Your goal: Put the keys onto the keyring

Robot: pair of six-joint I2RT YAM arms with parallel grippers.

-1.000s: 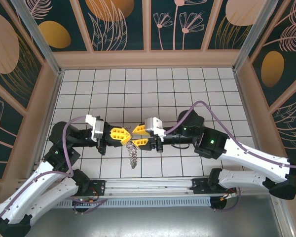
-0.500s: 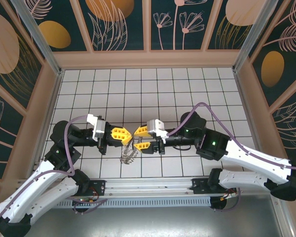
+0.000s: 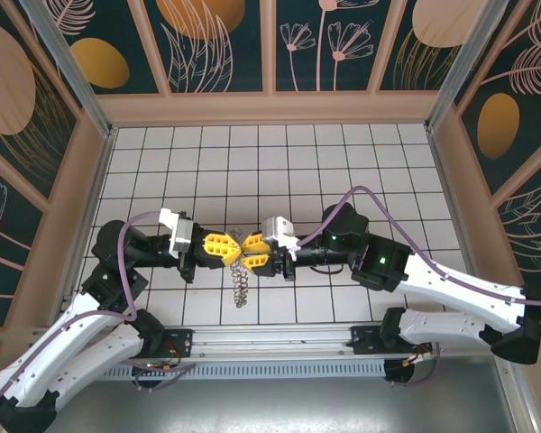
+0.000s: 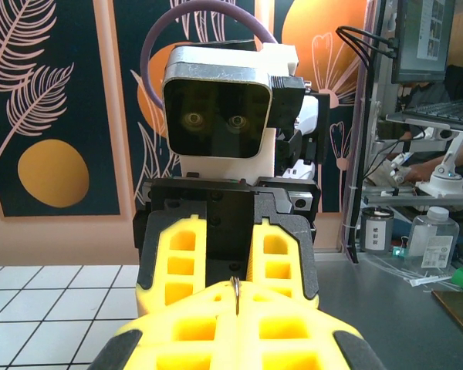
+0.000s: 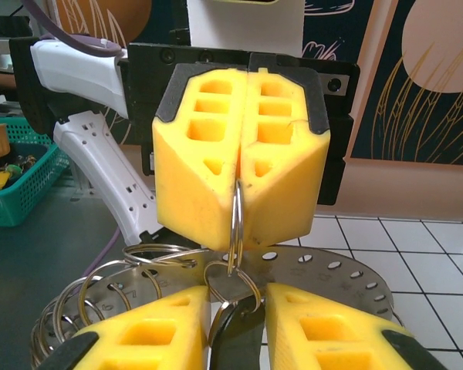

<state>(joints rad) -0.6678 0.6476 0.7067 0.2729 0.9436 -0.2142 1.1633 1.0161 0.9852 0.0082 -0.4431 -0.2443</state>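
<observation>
Two arms meeting tip to tip above the white tiled table, near its front edge. The left gripper is clenched on one thin wire loop of the keyring, which hangs on edge just below the two sets of yellow fingers. In the right wrist view, the keyring's flat plate, pierced with a row of small holes, lies behind and beneath the left gripper. A cluster of wire loops fans out at the plate's left. The right gripper has its fingers a little apart, still open around a dark part of the key that is in the gap between them. In the left wrist view, the pinched loop stands upright between the left gripper's pressed fingers, directly facing the right gripper.
</observation>
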